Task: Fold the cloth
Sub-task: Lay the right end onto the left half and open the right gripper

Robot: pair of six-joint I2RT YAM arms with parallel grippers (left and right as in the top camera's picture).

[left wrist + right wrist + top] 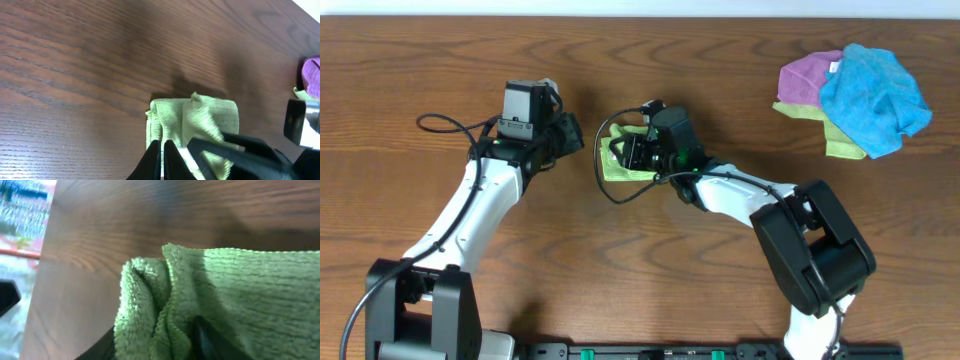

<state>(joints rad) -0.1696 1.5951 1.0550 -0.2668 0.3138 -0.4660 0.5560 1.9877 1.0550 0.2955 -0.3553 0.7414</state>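
Observation:
The lime-green cloth (615,170) lies folded into a small bundle at the table's middle. My right gripper (632,152) is down on it. In the right wrist view its dark fingers (204,336) stand apart, open, with loose puffed folds of the cloth (250,290) between them. My left gripper (570,132) hovers just left of the bundle, shut and holding nothing. In the left wrist view its fingertips (163,146) sit pressed together at the near edge of the cloth (200,117), with the right gripper's black fingers (235,150) lying across the cloth.
A pile of other cloths sits at the back right: a blue one (872,95), a purple one (805,78) and a yellow-green strip (842,148). A black cable (605,188) loops beside the folded bundle. The right arm's base (815,250) stands at front right.

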